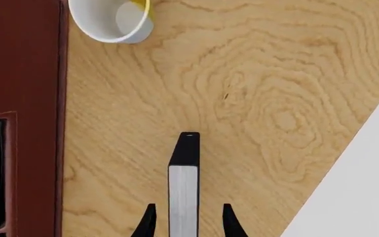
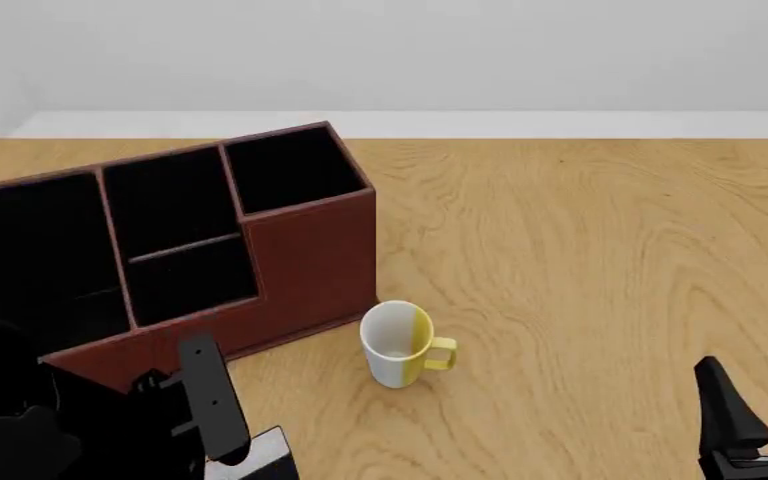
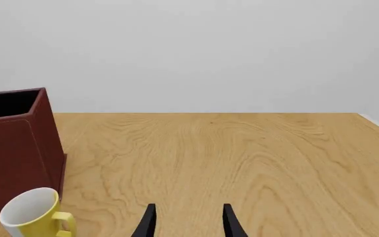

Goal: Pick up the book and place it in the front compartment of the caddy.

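The book (image 1: pixel 183 192) is thin and black with a white-grey panel, and it sits edge-on between the fingers of my left gripper (image 1: pixel 188 207). The fingers are spread, with a gap on each side of the book. In the front view the book (image 2: pixel 213 400) stands tilted at the bottom left, just before the caddy (image 2: pixel 311 260). The caddy is reddish-brown with black-lined cells and also shows in the left wrist view (image 1: pixel 31 59). I cannot tell whether the book rests on the table. My right gripper (image 2: pixel 754 362) is open and empty at the bottom right; it also shows in the right wrist view (image 3: pixel 188 207).
A white-and-yellow mug (image 2: pixel 395 345) stands upright just right of the caddy's front corner, close to the book; it also shows in the wrist views (image 1: pixel 110 19) (image 3: pixel 28 215). The table's near edge (image 1: pixel 334 187) runs close by the left gripper.
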Controlling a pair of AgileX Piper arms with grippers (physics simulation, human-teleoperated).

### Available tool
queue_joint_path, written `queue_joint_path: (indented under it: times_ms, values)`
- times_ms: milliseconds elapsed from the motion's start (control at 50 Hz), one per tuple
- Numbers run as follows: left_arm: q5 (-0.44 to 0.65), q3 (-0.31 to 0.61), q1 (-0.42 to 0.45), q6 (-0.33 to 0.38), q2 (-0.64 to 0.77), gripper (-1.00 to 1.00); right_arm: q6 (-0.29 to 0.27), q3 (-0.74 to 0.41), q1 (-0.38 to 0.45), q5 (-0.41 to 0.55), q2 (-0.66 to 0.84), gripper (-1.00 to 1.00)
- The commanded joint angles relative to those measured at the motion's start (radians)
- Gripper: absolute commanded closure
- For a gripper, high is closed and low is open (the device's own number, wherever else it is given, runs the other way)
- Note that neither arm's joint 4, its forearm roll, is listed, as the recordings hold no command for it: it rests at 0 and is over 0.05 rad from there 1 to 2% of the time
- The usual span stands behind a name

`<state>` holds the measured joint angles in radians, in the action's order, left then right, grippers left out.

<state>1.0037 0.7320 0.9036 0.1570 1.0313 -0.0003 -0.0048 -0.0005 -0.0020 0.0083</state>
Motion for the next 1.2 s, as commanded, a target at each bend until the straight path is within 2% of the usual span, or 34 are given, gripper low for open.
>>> queue_joint_path:
  times_ms: [20,100,160,360,380,520,760,820,860,1020,1060,1200]
  values:
    - [-0.03,-0.038,-0.019,0.011,0.005,-1.0,0.0,0.0,0.0,0.0,0.0,-1.0]
    - [-0.036,-0.044,-0.012,0.007,0.004,-1.0,0.0,0.0,0.0,0.0,0.0,-1.0]
    - [-0.033,-0.057,0.03,-0.035,-0.008,-1.0,0.0,0.0,0.0,0.0,0.0,-1.0]
    - [-0.046,-0.073,0.039,-0.05,-0.013,-1.0,0.0,0.0,0.0,0.0,0.0,-1.0]
    - [-0.046,-0.074,0.043,-0.056,-0.014,1.0,0.0,0.0,0.0,0.0,0.0,-1.0]
    - [-0.051,-0.083,0.053,-0.065,-0.017,1.0,0.0,0.0,0.0,0.0,0.0,-1.0]
    - [-0.013,-0.044,0.007,-0.002,-0.021,1.0,0.0,0.0,0.0,0.0,0.0,-1.0]
    - [0.012,-0.019,-0.016,0.028,-0.019,1.0,0.0,0.0,0.0,0.0,0.0,-1.0]
    - [0.038,0.02,-0.067,0.091,-0.009,1.0,0.0,0.0,0.0,0.0,0.0,-1.0]
    - [0.112,0.111,-0.117,0.168,0.004,1.0,0.0,0.0,0.0,0.0,0.0,-1.0]
    - [0.129,0.145,-0.155,0.214,0.011,1.0,0.0,0.0,0.0,0.0,0.0,-1.0]
    - [0.187,0.228,-0.209,0.298,0.022,1.0,0.0,0.0,0.0,0.0,0.0,-1.0]
